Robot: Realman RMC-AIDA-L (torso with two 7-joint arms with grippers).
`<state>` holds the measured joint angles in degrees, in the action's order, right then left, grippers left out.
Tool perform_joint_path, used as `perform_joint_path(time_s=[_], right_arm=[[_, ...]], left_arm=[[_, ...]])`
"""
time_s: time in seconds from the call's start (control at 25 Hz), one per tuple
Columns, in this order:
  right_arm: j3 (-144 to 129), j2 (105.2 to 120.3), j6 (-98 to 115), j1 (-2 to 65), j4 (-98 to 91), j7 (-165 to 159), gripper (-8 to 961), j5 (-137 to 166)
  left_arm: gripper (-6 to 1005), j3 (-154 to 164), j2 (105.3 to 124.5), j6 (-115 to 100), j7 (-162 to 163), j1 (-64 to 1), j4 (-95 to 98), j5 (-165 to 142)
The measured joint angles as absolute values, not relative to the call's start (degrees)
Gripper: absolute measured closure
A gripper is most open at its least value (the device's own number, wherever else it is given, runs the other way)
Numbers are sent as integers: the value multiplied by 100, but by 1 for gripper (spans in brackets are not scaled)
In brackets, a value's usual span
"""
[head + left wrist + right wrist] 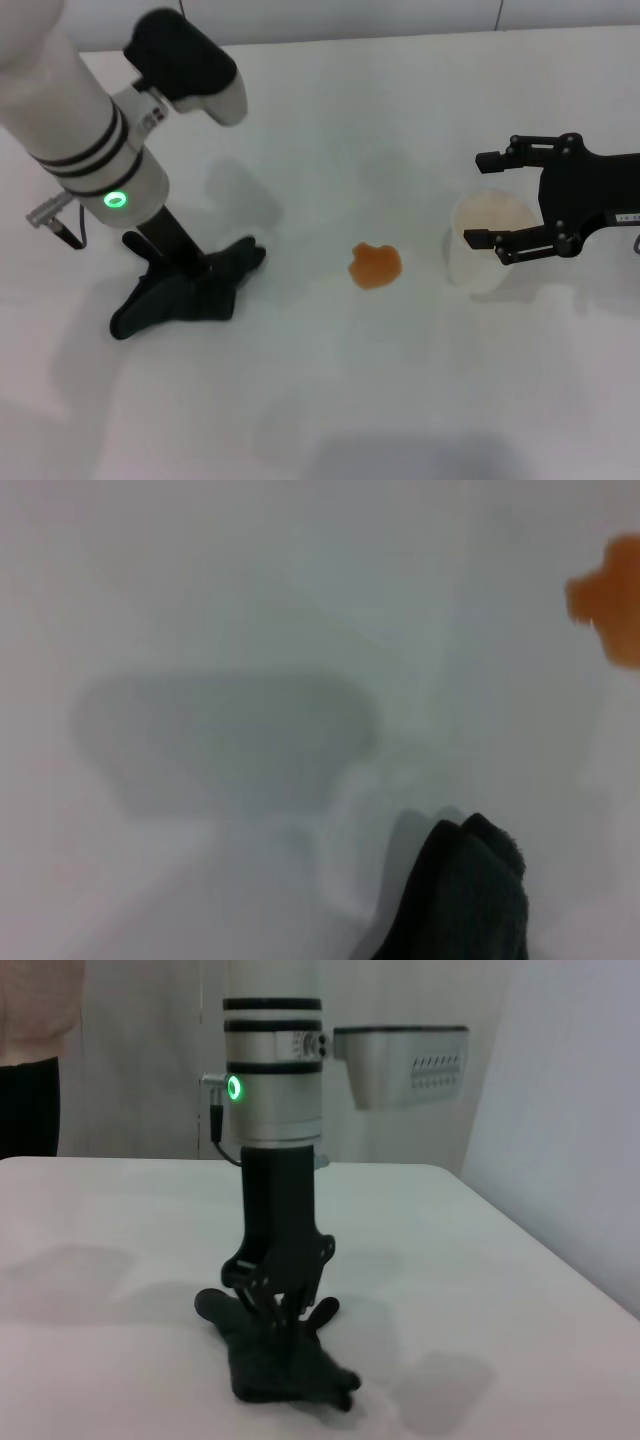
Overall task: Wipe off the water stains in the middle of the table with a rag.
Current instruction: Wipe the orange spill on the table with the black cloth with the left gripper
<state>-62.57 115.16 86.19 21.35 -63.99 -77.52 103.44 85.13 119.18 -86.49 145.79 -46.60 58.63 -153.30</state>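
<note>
The black rag (160,305) lies on the white table (330,400) at the left. My left gripper (198,274) stands straight down on it, fingers pinched together into the cloth; the right wrist view shows this gripper (278,1316) and the rag (290,1372) from the side. The orange water stain (375,265) sits in the middle of the table, apart from the rag to its left. The left wrist view shows a rag tip (462,900) and the stain's edge (612,605). My right gripper (478,198) is open at the right.
A white paper cup (490,222) stands right of the stain, between and below my right gripper's open fingers, not clamped. The left arm's white forearm (80,120) reaches in from the far left corner. The table's far edge (400,35) runs along the back.
</note>
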Motion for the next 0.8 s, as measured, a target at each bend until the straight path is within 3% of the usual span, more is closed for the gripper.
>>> perform_joint_path(time_s=[0.8], right_arm=[[-6286, 11519, 8602, 2139, -6413, -7743, 108, 10335]], left_arm=[[929, 8608, 11961, -6616, 14612, -4712, 5540, -13975]])
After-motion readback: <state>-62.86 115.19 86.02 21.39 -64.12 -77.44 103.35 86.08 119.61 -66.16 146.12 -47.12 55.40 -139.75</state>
